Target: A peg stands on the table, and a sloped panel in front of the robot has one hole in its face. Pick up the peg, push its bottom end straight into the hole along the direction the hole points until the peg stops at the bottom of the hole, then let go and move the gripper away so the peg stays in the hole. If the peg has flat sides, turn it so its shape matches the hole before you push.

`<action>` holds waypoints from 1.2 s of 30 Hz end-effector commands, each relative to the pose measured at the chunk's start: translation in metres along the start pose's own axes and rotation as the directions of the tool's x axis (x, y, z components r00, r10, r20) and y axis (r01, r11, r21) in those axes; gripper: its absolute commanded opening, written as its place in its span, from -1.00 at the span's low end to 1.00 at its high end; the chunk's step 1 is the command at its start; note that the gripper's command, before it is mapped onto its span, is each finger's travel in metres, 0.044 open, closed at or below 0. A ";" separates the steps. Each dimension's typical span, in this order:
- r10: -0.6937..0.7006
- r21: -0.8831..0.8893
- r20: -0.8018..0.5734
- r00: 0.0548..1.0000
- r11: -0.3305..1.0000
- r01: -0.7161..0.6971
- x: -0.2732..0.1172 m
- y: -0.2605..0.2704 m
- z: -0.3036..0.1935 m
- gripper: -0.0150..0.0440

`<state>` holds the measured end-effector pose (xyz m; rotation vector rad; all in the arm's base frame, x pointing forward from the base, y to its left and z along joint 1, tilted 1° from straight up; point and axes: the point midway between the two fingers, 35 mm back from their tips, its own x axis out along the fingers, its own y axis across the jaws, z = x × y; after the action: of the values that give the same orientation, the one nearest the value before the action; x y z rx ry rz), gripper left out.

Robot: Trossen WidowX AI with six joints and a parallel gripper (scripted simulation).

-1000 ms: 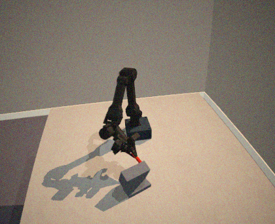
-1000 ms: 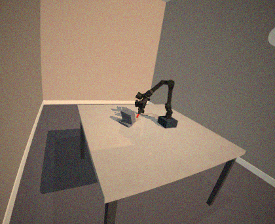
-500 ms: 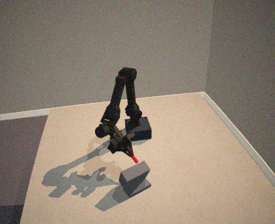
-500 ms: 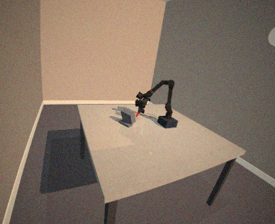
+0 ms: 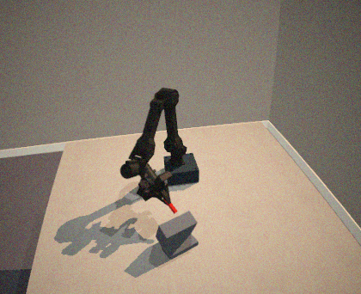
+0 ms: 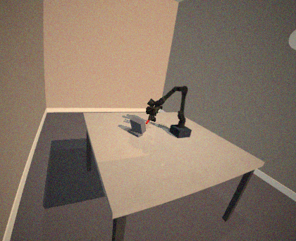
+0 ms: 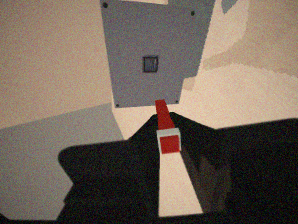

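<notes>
My gripper (image 7: 163, 117) (image 5: 169, 202) is shut on the red peg (image 7: 164, 114) (image 5: 173, 208) (image 6: 147, 122). The peg has flat sides, a pale band shows near its top end, and its free end sticks out past the fingers toward the panel. The grey sloped panel (image 7: 127, 47) (image 5: 179, 226) (image 6: 138, 125) stands in front of the gripper. Its roughly square hole (image 7: 150, 64) is up and slightly left of the peg's tip in the wrist view. The peg is outside the hole, held above the table, with a gap to the panel in the top view.
The arm's dark base block (image 5: 182, 169) (image 6: 180, 131) stands on the table (image 5: 264, 193) (image 6: 170, 176) behind the gripper. Small dark dots (image 7: 193, 13) mark the panel's corners. Shadows of the arm and panel fall on the table beside them.
</notes>
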<state>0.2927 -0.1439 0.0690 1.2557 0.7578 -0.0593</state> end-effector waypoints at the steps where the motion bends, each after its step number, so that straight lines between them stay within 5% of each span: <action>1: 0.018 0.024 0.013 1.000 1.000 -0.018 -0.004 -0.002 0.001 -0.49; 36: 0.129 0.127 0.140 0.982 0.981 -0.147 -0.039 -0.018 0.014 -0.49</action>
<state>0.2644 -0.1754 0.0767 1.4005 0.5707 -0.0821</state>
